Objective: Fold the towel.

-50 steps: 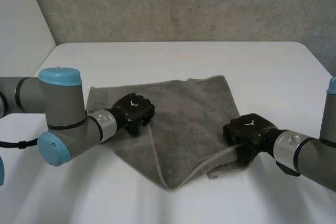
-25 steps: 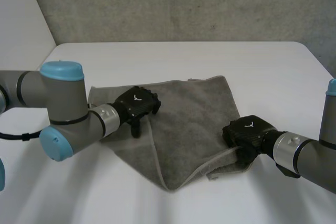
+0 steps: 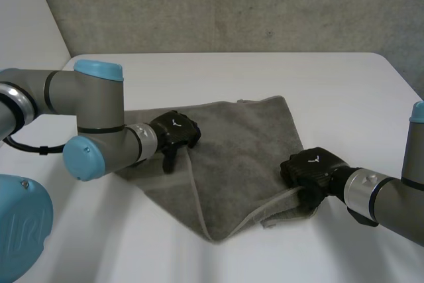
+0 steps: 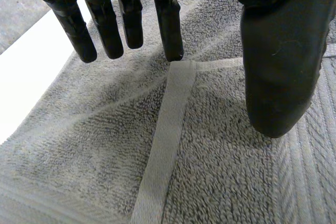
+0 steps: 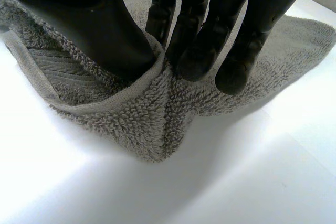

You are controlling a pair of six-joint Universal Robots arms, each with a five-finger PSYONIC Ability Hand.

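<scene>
A: Lying on the white table (image 3: 318, 84), the grey towel (image 3: 245, 144) is half bunched?

B: Yes. The right hand (image 3: 311, 167) pinches a fold at its near right edge. The left hand (image 3: 173, 132) holds straight fingers over a hem corner (image 4: 181, 69), gripping nothing, perhaps touching.

A: Risk?

B: If the right pulls alone, the towel skews. The left arm (image 3: 99, 124) has swung higher since; the right hand is unchanged.

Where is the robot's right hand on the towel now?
In the head view, the right hand sits at the near right corner of the towel; its wrist view shows it pinching a fold there.
</scene>
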